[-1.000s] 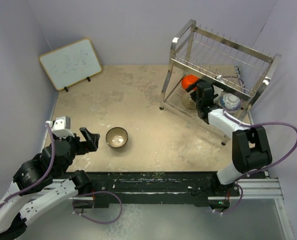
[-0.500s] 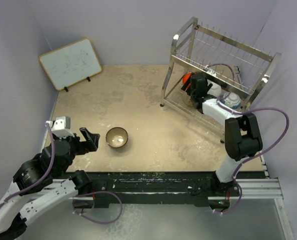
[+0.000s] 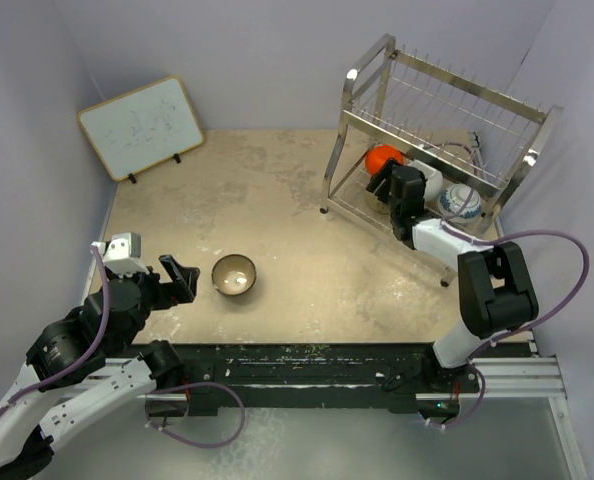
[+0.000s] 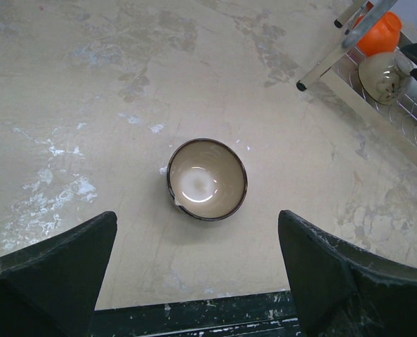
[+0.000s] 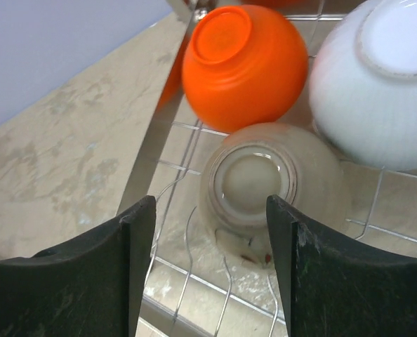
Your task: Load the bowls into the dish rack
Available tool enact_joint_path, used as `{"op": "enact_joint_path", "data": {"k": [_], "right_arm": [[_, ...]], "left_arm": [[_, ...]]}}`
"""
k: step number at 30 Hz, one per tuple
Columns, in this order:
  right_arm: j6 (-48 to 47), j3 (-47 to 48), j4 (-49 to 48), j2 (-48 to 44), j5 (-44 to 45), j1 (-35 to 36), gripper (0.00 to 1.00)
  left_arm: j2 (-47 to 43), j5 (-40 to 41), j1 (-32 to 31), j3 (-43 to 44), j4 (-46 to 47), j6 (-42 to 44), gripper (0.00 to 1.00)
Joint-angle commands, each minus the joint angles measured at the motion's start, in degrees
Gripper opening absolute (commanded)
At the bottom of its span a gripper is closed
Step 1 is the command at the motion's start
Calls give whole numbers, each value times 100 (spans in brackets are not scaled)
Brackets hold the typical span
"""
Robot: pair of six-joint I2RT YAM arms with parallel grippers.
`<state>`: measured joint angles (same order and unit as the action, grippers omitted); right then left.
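A tan-brown bowl [image 3: 234,274] with a pale inside stands upright on the table; in the left wrist view the bowl [image 4: 207,179] lies ahead of my open, empty left gripper [image 4: 198,281], which sits just left of it in the top view [image 3: 185,279]. The silver dish rack [image 3: 447,110] stands at the back right. On its lower tier lie an orange bowl [image 5: 243,63], a white bowl [image 5: 377,77] and a pale beige bowl [image 5: 268,182], all upturned, plus a blue-and-white bowl [image 3: 462,203]. My right gripper [image 5: 212,274] is open just above the beige bowl, apart from it. No black bowl shows.
A wood-framed whiteboard [image 3: 140,127] leans at the back left. The rack's front leg and lower rail [image 5: 152,140] run just left of my right fingers. Purple walls close the table on three sides. The black base rail [image 3: 307,365] runs along the near edge.
My right gripper pushed deeper toward the orange bowl, then drew back a little toward the rack's front. The left arm and the tan-brown bowl have not moved.
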<state>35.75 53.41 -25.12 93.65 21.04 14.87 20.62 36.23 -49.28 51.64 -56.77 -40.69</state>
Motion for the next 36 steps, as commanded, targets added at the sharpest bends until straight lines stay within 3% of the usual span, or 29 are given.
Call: {"op": "enact_joint_path", "data": {"k": [1,6,13,18,25,33,36], "right_arm": [[-112,-469,-838,-399,-815,-20,67],[-40,-955,-1689,-675,-1696,-20,68],[243,-1797,-3255,-780,-2000,-20,70],[348,-1779,-3692,-611,-2193,-15,71],[633,-1164,-3530,-47,-1599,-20,75],[1627,-1037,-4319,620,-639,-2,74],[1810,-781,-4031,758,-499,-2,74]], "left_arm": [[0,-3,-29,30,180,116,99],[4,-15,-28,35,175,120,99],[-92,-15,-28,26,182,116,99],[16,-37,-27,29,193,148,99],[127,-14,-28,33,169,118,99],[193,5,-29,29,167,110,99],[254,-26,-23,26,188,145,99]]}}
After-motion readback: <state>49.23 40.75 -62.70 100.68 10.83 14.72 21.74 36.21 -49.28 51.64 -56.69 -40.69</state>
